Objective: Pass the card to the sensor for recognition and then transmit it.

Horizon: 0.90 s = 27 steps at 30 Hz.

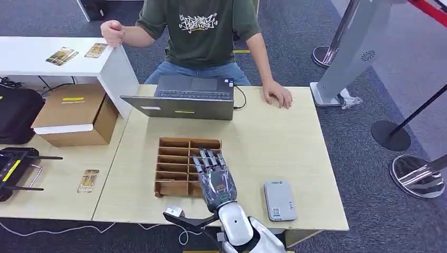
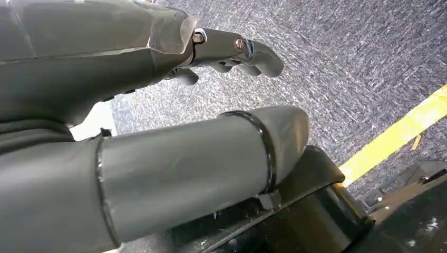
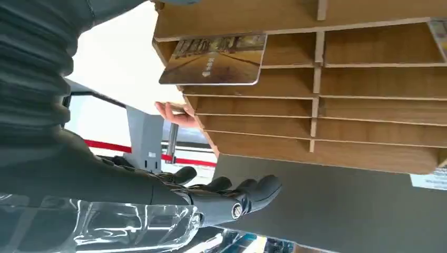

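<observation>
The right hand [image 1: 213,176], silver-backed with dark fingers spread and holding nothing, hovers over the brown wooden slotted rack [image 1: 174,166]; the grey flat rectangular card reader [image 1: 279,200] lies on the table well to the right of the rack. In the right wrist view a thin glossy printed card [image 3: 213,59], brownish with a road-like picture, sits in one rack slot with its edge sticking out past the rack's side. It is probably light, stiff and slick; pinching that exposed edge looks best. Beyond the rack stands a grey open laptop [image 1: 184,97]. The left hand [image 2: 232,50] hangs over carpet, fingers loosely extended, empty.
</observation>
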Each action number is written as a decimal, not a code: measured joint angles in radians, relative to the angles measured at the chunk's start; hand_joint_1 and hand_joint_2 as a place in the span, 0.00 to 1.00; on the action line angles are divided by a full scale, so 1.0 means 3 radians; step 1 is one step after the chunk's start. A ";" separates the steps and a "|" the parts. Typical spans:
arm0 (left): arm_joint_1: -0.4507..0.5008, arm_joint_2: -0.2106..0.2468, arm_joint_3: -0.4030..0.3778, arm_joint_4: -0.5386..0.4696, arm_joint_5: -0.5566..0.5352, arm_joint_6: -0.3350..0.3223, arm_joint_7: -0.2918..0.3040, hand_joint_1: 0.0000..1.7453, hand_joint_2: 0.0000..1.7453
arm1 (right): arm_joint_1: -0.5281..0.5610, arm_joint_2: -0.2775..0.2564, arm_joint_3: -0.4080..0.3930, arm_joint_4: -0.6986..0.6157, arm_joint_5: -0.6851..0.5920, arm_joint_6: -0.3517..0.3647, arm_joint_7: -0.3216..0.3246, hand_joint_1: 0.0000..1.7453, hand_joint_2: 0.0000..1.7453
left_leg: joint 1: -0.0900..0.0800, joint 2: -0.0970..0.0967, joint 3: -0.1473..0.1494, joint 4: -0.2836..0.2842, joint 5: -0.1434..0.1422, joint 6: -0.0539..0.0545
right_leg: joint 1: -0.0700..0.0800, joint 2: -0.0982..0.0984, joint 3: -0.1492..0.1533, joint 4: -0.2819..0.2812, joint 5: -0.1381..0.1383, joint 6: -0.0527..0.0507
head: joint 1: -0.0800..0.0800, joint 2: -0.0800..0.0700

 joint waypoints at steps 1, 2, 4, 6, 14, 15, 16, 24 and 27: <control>0.0000 0.0000 0.0000 0.0000 0.0000 0.0000 0.0000 0.00 0.00 | 0.0012 0.0000 0.0001 -0.0025 0.0000 0.0017 -0.0001 0.00 1.00 | 0.0000 0.0000 0.0000 0.0000 0.0000 0.0000 | 0.0000 0.0000 0.0000 0.0000 0.0000 0.0000 | 0.0000 0.0000; 0.0000 0.0000 0.0001 0.0000 0.0000 -0.0001 0.0000 0.00 0.00 | 0.0016 -0.0001 0.0003 -0.0046 -0.0007 0.0033 -0.0010 0.00 1.00 | 0.0000 0.0000 0.0000 0.0000 0.0000 0.0000 | 0.0000 0.0000 0.0000 0.0000 0.0000 0.0000 | 0.0000 0.0000; 0.0000 0.0000 0.0005 0.0000 0.0000 -0.0001 0.0000 0.00 0.00 | 0.0022 -0.0001 0.0003 -0.0075 -0.0032 0.0061 -0.0031 0.00 1.00 | 0.0000 0.0000 0.0001 0.0000 0.0000 0.0000 | 0.0000 0.0000 0.0000 0.0000 0.0000 0.0000 | 0.0001 0.0000; 0.0000 0.0000 0.0006 0.0000 0.0000 -0.0003 0.0000 0.00 0.00 | 0.0053 -0.0001 0.0003 -0.0134 -0.0019 0.0148 -0.0015 0.00 1.00 | 0.0000 0.0000 0.0000 0.0000 0.0000 0.0000 | 0.0000 0.0000 0.0000 0.0000 0.0000 0.0000 | 0.0000 0.0000; 0.0000 -0.0001 0.0015 0.0000 0.0003 -0.0011 0.0005 0.00 0.00 | 0.0047 -0.0029 0.0003 -0.0175 -0.0034 0.0319 0.0074 0.00 1.00 | 0.0000 0.0000 0.0000 0.0000 0.0000 0.0000 | 0.0000 0.0000 0.0000 0.0000 0.0000 0.0000 | 0.0000 0.0000; 0.0000 -0.0001 0.0015 0.0000 0.0003 -0.0011 0.0005 0.00 0.00 | 0.0047 -0.0033 0.0003 -0.0180 -0.0027 0.0319 0.0075 0.00 1.00 | 0.0000 0.0000 0.0000 0.0000 0.0000 0.0000 | 0.0000 0.0000 0.0000 0.0000 0.0000 0.0000 | 0.0000 0.0000; 0.0000 -0.0001 0.0015 0.0000 0.0003 -0.0011 0.0005 0.00 0.00 | 0.0046 -0.0034 0.0003 -0.0180 -0.0024 0.0319 0.0087 0.00 1.00 | 0.0000 0.0000 0.0000 0.0000 0.0000 0.0000 | 0.0000 0.0000 0.0000 0.0000 0.0000 0.0000 | 0.0000 0.0000; 0.0000 -0.0003 0.0015 0.0000 -0.0001 -0.0005 0.0003 0.00 0.00 | 0.0052 -0.0033 0.0003 -0.0182 0.0023 0.0308 0.0174 0.00 1.00 | 0.0000 0.0000 0.0000 0.0000 0.0000 0.0000 | 0.0000 0.0000 0.0000 0.0000 0.0000 0.0000 | 0.0000 0.0000; 0.0001 -0.0003 0.0015 0.0000 -0.0003 -0.0006 0.0003 0.00 0.00 | 0.0085 -0.0032 0.0003 -0.0226 0.0033 0.0376 0.0217 0.00 1.00 | 0.0000 0.0000 0.0000 0.0000 0.0000 0.0000 | 0.0000 0.0000 0.0000 0.0000 0.0000 0.0000 | 0.0000 0.0000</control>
